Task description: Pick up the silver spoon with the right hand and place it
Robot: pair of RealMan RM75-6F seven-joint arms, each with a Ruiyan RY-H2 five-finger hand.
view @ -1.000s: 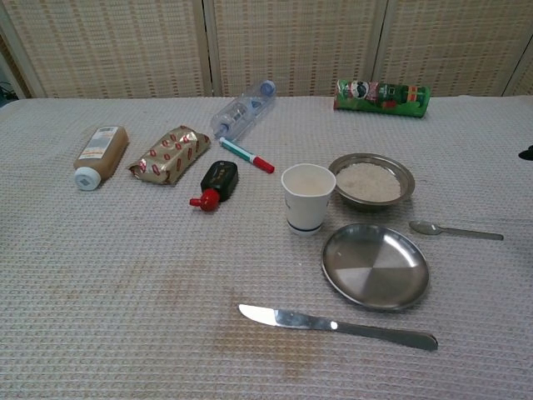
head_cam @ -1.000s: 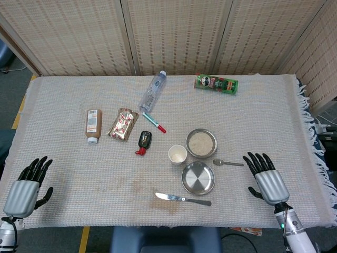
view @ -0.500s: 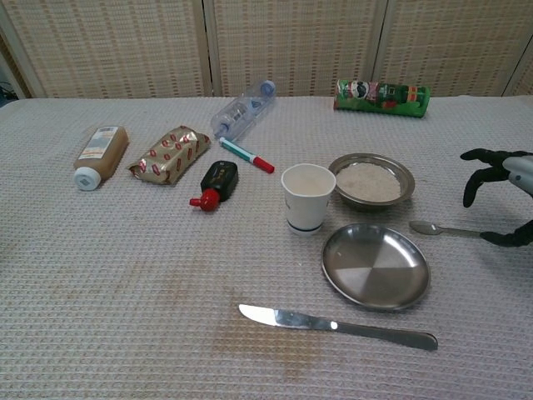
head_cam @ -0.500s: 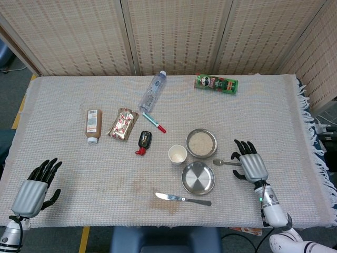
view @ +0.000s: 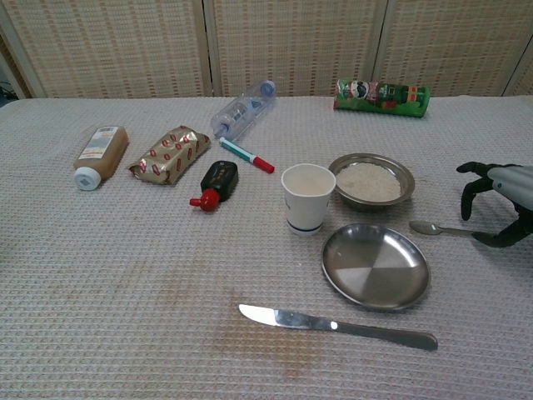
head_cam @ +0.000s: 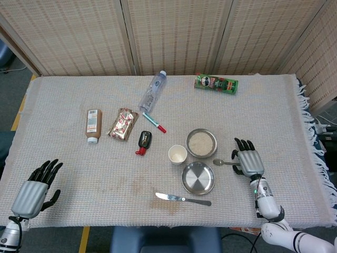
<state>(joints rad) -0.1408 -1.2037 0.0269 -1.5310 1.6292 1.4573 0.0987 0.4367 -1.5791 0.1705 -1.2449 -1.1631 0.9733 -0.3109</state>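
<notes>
The silver spoon (head_cam: 221, 162) (view: 436, 229) lies flat on the cloth, right of the empty steel plate (head_cam: 198, 178) (view: 375, 266), its bowl pointing left. My right hand (head_cam: 248, 161) (view: 498, 205) hovers over the far end of the spoon's handle, fingers (view: 468, 197) arched down and apart, thumb low beside the handle. Nothing is gripped. My left hand (head_cam: 35, 189) hovers at the front left corner of the table with spread fingers and shows only in the head view.
A steel bowl of rice (head_cam: 200, 142) (view: 371, 180) and a paper cup (head_cam: 177, 154) (view: 307, 197) stand just left of the spoon. A knife (head_cam: 182, 198) (view: 337, 326) lies in front of the plate. Bottles, a snack packet, a pen and a chips can (head_cam: 216, 83) lie further back.
My right hand has moved from the table's front right edge inward and now hangs over the spoon's handle. The left hand shifted slightly to the right. The spoon has not moved.
</notes>
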